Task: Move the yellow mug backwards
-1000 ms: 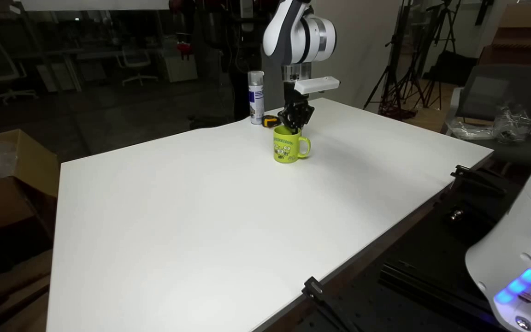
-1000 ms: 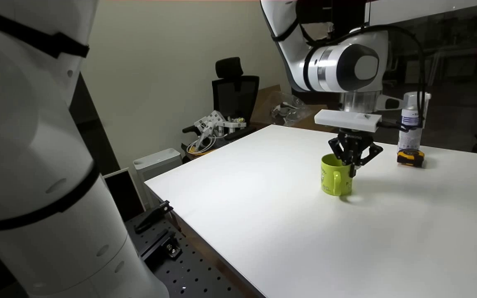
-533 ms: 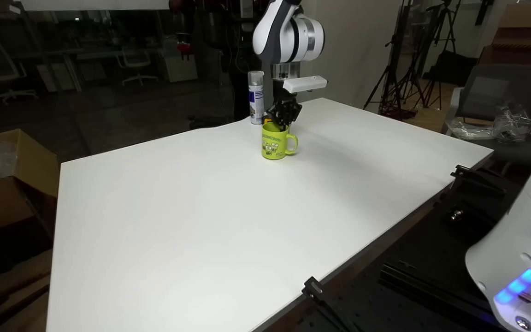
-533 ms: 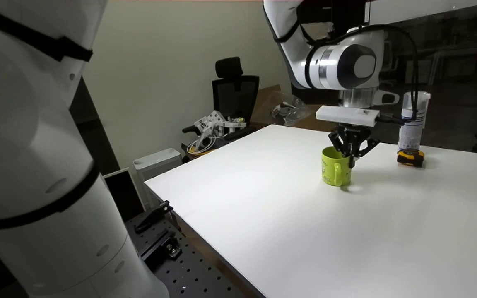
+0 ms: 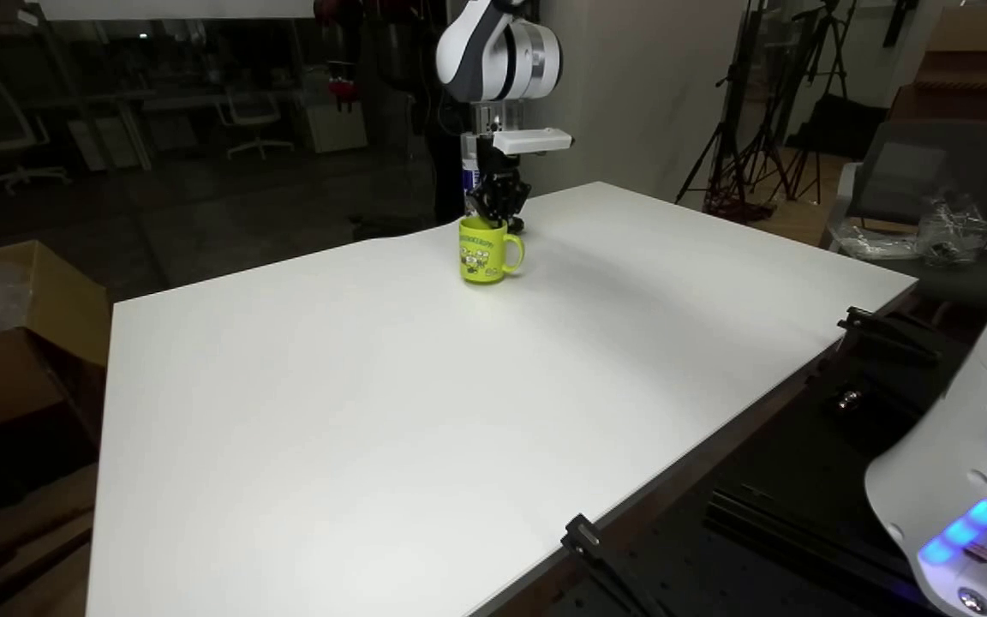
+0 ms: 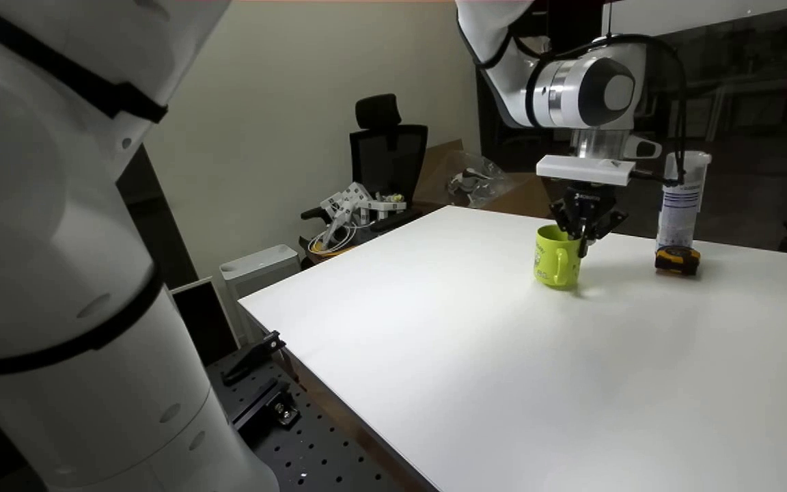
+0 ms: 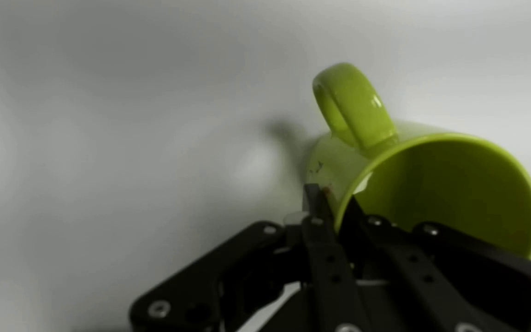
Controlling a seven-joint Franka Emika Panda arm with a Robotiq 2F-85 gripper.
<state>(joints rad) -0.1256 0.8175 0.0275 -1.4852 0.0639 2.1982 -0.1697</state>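
Claw [image 7: 333, 203] tight on yellow mug [image 7: 431, 184], inside fingertip [image 7: 355, 216] hidden in both exterior views

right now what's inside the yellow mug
In the wrist view, one finger of the gripper is inside the yellow mug; otherwise only shaded interior shows. The gripper covers part of it, so what lies beneath can't be seen.

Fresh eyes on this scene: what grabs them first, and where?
Likely the bright yellow mug, toward the far side of the white tabletop, its rim held by the pincer in the wrist view. Next, perhaps the glowing blue lights on the robot base, lower right in an exterior view. Then the tall white can behind the tape measure in an exterior view.
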